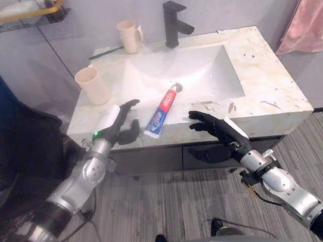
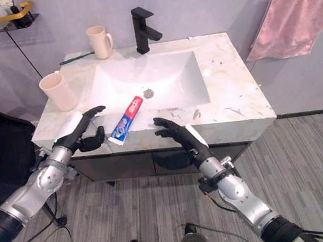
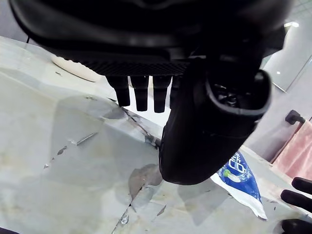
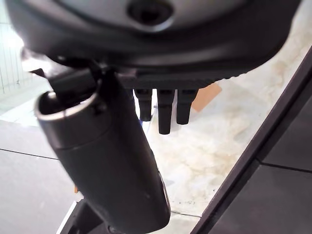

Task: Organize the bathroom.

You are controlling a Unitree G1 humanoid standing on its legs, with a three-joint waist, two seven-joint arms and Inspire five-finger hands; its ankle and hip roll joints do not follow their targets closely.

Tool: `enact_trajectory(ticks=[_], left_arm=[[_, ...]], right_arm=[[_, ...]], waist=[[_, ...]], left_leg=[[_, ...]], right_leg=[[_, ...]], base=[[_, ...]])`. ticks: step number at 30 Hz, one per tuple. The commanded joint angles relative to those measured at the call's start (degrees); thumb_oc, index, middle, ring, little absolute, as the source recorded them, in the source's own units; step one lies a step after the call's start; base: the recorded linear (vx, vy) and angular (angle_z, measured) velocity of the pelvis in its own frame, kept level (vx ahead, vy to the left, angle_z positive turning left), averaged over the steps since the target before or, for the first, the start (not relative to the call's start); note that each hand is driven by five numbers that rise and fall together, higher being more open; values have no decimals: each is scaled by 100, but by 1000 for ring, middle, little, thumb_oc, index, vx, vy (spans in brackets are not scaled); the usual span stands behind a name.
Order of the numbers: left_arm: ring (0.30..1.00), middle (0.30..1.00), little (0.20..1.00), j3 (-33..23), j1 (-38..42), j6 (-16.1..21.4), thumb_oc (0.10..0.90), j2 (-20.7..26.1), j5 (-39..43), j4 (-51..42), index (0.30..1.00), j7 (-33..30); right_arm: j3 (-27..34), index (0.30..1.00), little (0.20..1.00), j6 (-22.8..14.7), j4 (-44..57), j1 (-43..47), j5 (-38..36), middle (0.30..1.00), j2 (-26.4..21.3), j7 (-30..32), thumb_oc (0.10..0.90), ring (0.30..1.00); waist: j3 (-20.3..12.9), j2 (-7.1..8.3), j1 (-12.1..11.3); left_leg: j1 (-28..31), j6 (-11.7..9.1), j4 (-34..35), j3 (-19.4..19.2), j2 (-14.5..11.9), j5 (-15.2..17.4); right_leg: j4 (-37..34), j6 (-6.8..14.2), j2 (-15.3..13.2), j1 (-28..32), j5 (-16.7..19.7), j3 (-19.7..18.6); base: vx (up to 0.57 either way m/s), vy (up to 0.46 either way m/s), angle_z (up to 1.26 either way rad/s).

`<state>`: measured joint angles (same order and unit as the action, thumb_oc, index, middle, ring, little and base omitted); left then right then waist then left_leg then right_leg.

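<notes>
A red, white and blue toothpaste tube [image 1: 162, 112] lies on the front rim of the marble sink counter [image 1: 265, 91], its cap pointing into the basin. My left hand [image 1: 116, 122] hovers open just left of the tube, fingers straight, thumb down near the counter edge. My right hand [image 1: 210, 124] is open at the counter's front edge, just right of the tube, touching nothing. A beige cup [image 1: 93, 85] stands on the counter's left side. A second beige mug [image 1: 130, 36] stands at the back beside a green toothbrush [image 1: 105, 52]. The tube's end [image 3: 240, 181] shows past my left thumb.
A black faucet [image 1: 173, 24] stands behind the white basin [image 1: 185, 72]. A wire shelf [image 1: 27, 16] with soap hangs on the wall at upper left. A pink towel [image 1: 315, 12] hangs on a rail at the right. A dark chair [image 1: 5, 143] stands left of the counter.
</notes>
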<state>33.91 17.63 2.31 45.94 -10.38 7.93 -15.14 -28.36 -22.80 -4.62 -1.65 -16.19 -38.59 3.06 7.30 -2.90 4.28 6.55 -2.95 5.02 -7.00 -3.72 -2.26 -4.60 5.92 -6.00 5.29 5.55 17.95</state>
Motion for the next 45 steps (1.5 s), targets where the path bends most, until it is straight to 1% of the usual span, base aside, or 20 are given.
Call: enact_trajectory(ticks=[1,4,6,10,11,13,15,19,22,30,35,39,45], left_arm=[[900,900,900,-321,311,77,800,252,-392,72,900,-478],[900,900,900,-319,292,58,800,171,-534,78,900,-687],[900,900,900,-356,259,86,800,177,-565,61,900,-763],[900,900,900,-579,60,376,800,242,-478,-115,900,-852],[900,900,900,-585,54,376,800,244,-479,-119,900,-851],[900,900,900,-735,-52,506,800,274,-411,-346,900,-851],[900,900,900,-817,-86,482,800,274,-431,-439,900,-797],[900,900,900,-805,-58,391,800,249,-464,-492,900,-748],[900,900,900,-734,3,311,800,198,-512,-448,900,-760],[900,900,900,-690,131,239,800,156,-458,-303,900,-751],[900,900,900,-685,235,173,800,113,-384,-175,900,-696],[900,900,900,-723,240,207,800,141,-316,-118,900,-688],[900,900,900,-739,269,166,800,157,-270,-64,900,-664]], right_arm=[[-335,900,900,-683,329,533,-393,900,-87,-536,800,900],[-446,900,900,-657,335,634,-559,900,-35,-834,800,900],[-465,900,900,-685,347,643,-593,900,-32,-889,800,900],[-425,900,900,-697,479,606,-685,900,-29,-1034,800,900],[-428,900,900,-697,479,607,-686,900,-30,-1035,800,900],[-463,900,900,-741,484,643,-701,900,1,-1116,800,900],[-502,900,900,-756,467,700,-696,900,32,-1142,800,900],[-557,900,900,-832,419,850,-704,900,101,-1028,800,900],[-579,900,900,-886,367,918,-681,900,187,-913,800,900],[-632,900,900,-924,192,1012,-755,900,360,-780,800,900],[-688,900,900,-821,-67,1092,-872,900,593,-875,800,900],[-696,900,900,-728,-138,1052,-861,900,633,-831,800,900],[-619,900,900,-715,-277,931,-786,900,621,-718,800,900]], waist=[[-206,265,-166],[-218,283,-245],[-225,287,-274],[-235,293,-342],[-238,293,-337],[-234,295,-407],[-239,293,-435],[-263,278,-480],[-280,263,-498],[-306,232,-517],[-335,206,-526],[-339,210,-536],[-333,227,-506]], left_leg=[[96,160,-274,-412,208,465],[95,150,-258,-367,224,467],[95,149,-258,-357,228,467],[75,142,-268,-333,231,460],[73,142,-269,-331,231,460],[70,137,-258,-275,243,456],[79,125,-235,-256,239,444],[81,106,-201,-221,235,416],[77,102,-187,-205,231,401],[99,86,-152,-193,238,388],[84,67,-148,-197,241,359],[80,74,-154,-196,249,360],[93,95,-128,-190,264,356]], right_leg=[[268,122,85,109,-679,-238],[247,130,71,137,-675,-190],[246,134,63,147,-675,-167],[259,135,43,146,-672,-122],[260,135,43,144,-673,-121],[258,128,39,160,-678,-98],[241,124,40,170,-674,-86],[211,123,34,186,-664,-73],[210,126,21,193,-662,-63],[171,133,6,218,-637,-42],[158,139,-16,215,-613,-35],[178,142,-30,218,-619,-21],[180,154,-37,215,-612,-37]], base=[[27,3,5],[25,-3,7],[16,-8,4],[4,-10,7],[1,-13,5],[5,-12,8],[8,-2,13],[17,0,5],[0,0,0],[0,0,0],[19,38,2],[5,10,3],[0,7,2]])
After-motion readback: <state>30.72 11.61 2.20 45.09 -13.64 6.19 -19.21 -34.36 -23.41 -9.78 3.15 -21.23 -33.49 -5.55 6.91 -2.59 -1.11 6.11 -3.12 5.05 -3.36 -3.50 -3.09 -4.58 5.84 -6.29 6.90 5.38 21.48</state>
